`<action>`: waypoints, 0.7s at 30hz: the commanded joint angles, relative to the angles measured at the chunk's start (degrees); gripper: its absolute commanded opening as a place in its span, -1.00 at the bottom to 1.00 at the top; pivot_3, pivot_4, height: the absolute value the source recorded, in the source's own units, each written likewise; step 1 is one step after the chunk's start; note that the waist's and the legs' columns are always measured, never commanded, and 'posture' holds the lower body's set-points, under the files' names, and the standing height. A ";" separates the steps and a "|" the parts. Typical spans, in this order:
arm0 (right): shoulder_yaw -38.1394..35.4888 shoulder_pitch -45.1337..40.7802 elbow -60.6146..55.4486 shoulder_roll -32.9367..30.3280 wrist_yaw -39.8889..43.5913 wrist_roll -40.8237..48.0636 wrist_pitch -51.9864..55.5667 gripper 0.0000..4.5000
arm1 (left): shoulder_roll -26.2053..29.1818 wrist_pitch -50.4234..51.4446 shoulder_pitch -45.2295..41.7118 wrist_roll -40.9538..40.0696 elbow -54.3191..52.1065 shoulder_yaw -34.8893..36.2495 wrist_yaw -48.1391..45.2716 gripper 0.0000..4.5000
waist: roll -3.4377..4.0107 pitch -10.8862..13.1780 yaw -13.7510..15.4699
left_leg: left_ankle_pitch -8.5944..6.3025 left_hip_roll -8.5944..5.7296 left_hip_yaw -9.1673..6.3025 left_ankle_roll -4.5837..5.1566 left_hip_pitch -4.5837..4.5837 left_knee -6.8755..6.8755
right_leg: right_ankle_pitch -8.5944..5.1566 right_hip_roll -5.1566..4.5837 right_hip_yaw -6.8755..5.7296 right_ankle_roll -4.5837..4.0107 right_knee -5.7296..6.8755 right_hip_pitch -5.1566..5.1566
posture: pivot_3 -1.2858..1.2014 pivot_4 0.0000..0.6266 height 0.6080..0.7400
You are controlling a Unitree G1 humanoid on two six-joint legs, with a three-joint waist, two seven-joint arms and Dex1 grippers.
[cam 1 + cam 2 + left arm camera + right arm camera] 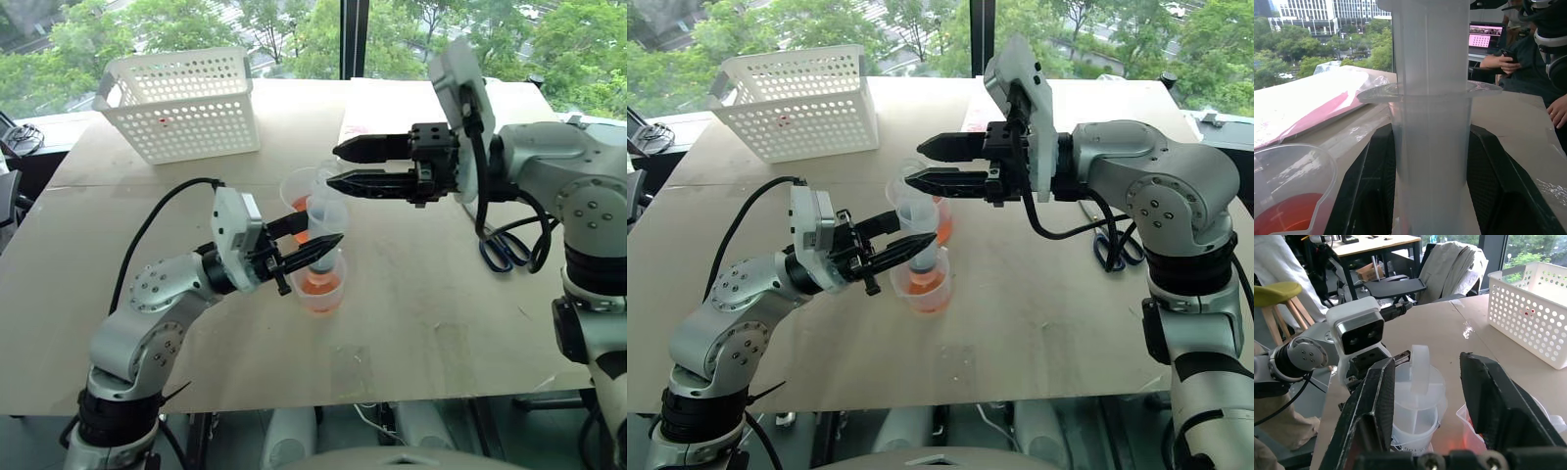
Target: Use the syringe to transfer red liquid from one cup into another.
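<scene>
- Behind the table (441, 323) stand big windows with green trees outside (the left wrist view also shows tall buildings far off). The table top is a pale, bare wooden board.
- At the far left of the table sits a white basket (181, 103) full of small holes.
- A person's hand (1558, 110) rests by the table edge in the left wrist view, near a lit screen (1486, 36).
- Blue-handled scissors (506, 247) lie on the table to the right.
- The left gripper (315, 235) is clamped on the syringe (323, 227), which stands upright with its tip down in the shorter cup (318, 286).
- The right gripper (340, 164) hangs over the syringe's ring handle (1419, 362), one finger on each side, a gap between them, not touching it.
- The taller cup (299, 193) stands just behind the shorter one.
- Red liquid (320, 285) sits in both cups.
</scene>
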 commanded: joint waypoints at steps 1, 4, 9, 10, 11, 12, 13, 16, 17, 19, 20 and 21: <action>-0.77 -1.87 -0.53 -0.04 0.40 -0.05 0.11 -0.74 | 0.00 -1.28 0.11 -0.32 -2.74 0.00 -0.01 -0.38 | 0.00 0.00 0.00 | 0.00 0.00 0.00 0.00 0.00 0.00 | 0.00 0.00 0.00 0.00 0.00 0.00 | 0.03 -0.52 1.00; -0.45 -2.15 -0.40 -0.27 0.96 -0.63 -0.12 -0.97 | 0.06 -1.35 0.35 -0.45 -2.91 0.06 0.03 -0.38 | 0.00 0.00 -0.01 | 0.00 0.00 0.00 0.00 0.01 0.00 | 0.00 0.00 -0.01 0.00 0.00 0.00 | 0.03 -0.52 1.00; 0.71 -2.62 -0.06 -0.39 2.87 -2.34 -1.21 -0.97 | -0.04 -1.41 0.38 -0.55 -2.95 0.17 0.27 -0.38 | 0.00 0.00 -0.02 | 0.00 0.00 0.00 0.00 0.01 0.00 | 0.00 0.00 -0.01 0.00 0.00 0.00 | 0.03 -0.52 1.00; 1.01 -2.60 -0.04 -0.30 3.31 -2.60 -1.42 -0.97 | -0.08 -1.39 0.34 -0.60 -2.96 0.16 0.35 -0.38 | 0.01 0.00 -0.02 | 0.00 0.00 -0.01 0.00 0.01 0.00 | 0.00 0.00 -0.01 0.00 0.00 0.00 | 0.03 -0.52 1.00; 1.41 -2.51 -0.05 -0.21 3.76 -3.00 -1.73 -0.97 | -0.13 -1.35 0.30 -0.65 -2.98 0.15 0.43 -0.38 | 0.00 0.00 -0.02 | 0.00 0.00 0.00 0.00 0.01 0.00 | 0.00 0.00 -0.01 0.00 0.00 0.00 | 0.03 -0.52 1.00; 1.79 -2.39 -0.05 -0.14 4.10 -3.41 -1.99 -0.97 | -0.17 -1.33 0.27 -0.69 -2.99 0.12 0.49 -0.38 | 0.01 0.00 -0.02 | 0.00 0.00 0.00 0.00 0.01 0.00 | 0.00 0.00 0.00 0.00 0.00 0.00 | 0.03 -0.52 1.00; 2.42 -2.12 -0.14 -0.05 4.60 -3.96 -2.42 -0.97 | -0.23 -1.25 0.18 -0.78 -3.04 0.08 0.60 -0.38 | 0.01 0.00 -0.02 | 0.00 0.00 0.00 0.00 0.01 0.00 | 0.00 0.00 0.00 0.00 0.00 0.00 | 0.03 -0.52 1.00; 4.01 -1.06 -0.65 0.42 6.03 -4.64 -2.90 -0.97 | -0.33 -0.89 -0.06 -1.27 -3.38 0.22 1.02 -0.38 | 0.01 0.00 -0.02 | 0.00 0.00 0.00 0.00 0.01 0.00 | 0.00 0.00 -0.01 0.00 0.00 0.00 | 0.03 -0.52 1.00; 4.62 -0.59 -0.92 0.51 6.57 -4.93 -3.06 -0.97 | -0.36 -0.75 -0.17 -1.55 -3.53 0.36 1.19 -0.38 | 0.00 0.00 -0.02 | 0.00 0.00 0.00 0.00 0.01 0.00 | 0.00 0.00 -0.01 0.00 0.00 0.00 | 0.03 -0.52 1.00; 5.87 0.35 -1.34 0.87 7.56 -5.30 -3.33 -0.97 | -0.44 -0.46 -0.58 -2.05 -3.64 0.60 1.53 -0.38 | 0.01 0.00 -0.03 | 0.00 0.00 -0.01 0.00 0.01 0.00 | 0.00 0.00 -0.01 0.00 0.00 0.00 | 0.03 -0.52 1.00; 6.35 0.79 -1.46 1.14 8.00 -5.37 -3.46 -0.97 | -0.50 -0.38 -0.76 -2.14 -3.60 0.65 1.63 -0.38 | 0.01 0.00 -0.02 | 0.00 0.00 0.00 0.00 0.01 0.00 | 0.00 0.00 -0.01 0.00 0.00 0.00 | 0.03 -0.52 1.00; 6.92 1.34 -1.67 1.30 8.47 -5.70 -3.82 -0.97 | -0.56 -0.30 -0.84 -2.16 -3.65 0.66 1.72 -0.38 | 0.00 0.00 -0.02 | 0.00 0.00 0.00 0.00 0.01 0.00 | 0.00 0.00 -0.01 0.00 0.00 0.00 | 0.03 -0.52 1.00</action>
